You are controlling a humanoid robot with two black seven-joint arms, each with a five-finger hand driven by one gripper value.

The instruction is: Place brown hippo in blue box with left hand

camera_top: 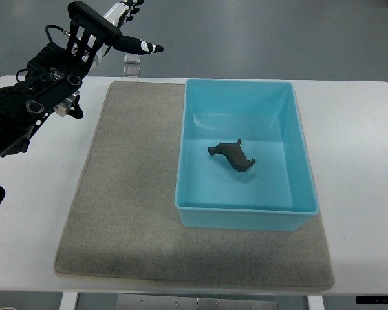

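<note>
brown hippo point(232, 157): smooth moulded figure on floor of blue box point(246, 206), long axis diagonal, upper-left to lower-right | blue box: glossy rectangular plastic on grey felt mat point(126, 194), white worktop point(362, 194) | left robot hand point(116, 29): up-left of box, fingers extended, empty
</note>
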